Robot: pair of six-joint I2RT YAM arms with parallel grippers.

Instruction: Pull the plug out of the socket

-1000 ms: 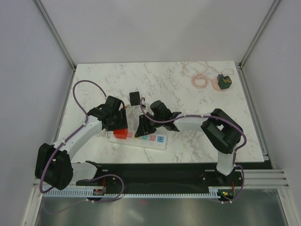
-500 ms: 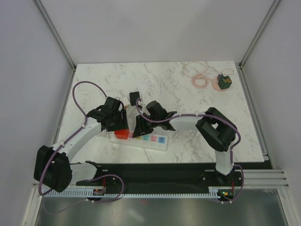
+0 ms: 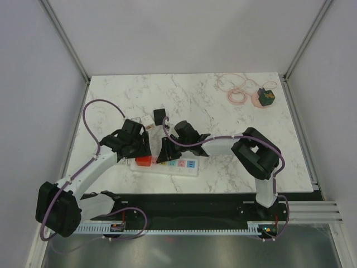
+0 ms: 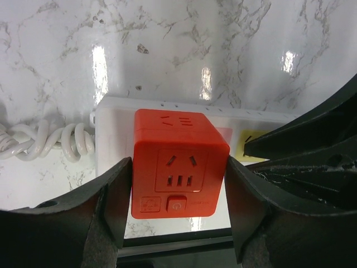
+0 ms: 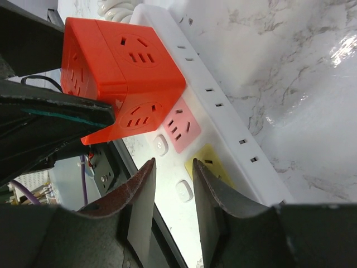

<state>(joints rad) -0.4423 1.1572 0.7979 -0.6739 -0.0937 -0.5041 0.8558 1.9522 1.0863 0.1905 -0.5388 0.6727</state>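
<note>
Right jaws have slid left along the power strip (image 3: 189, 166). They're narrow, empty, over its pink/yellow outlets just beside the red cube plug (image 4: 179, 162). Left jaws clamp the plug's sides. Plug still seated at strip's left end, by the bench (image 3: 223, 106) front edge. Looks braced for the pull.

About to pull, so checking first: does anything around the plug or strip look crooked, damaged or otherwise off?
Nothing stands out. The red cube plug sits square on the white power strip, the left fingers against both its sides; the right fingers hang over the strip beside it. No cracks or spills visible.
</note>
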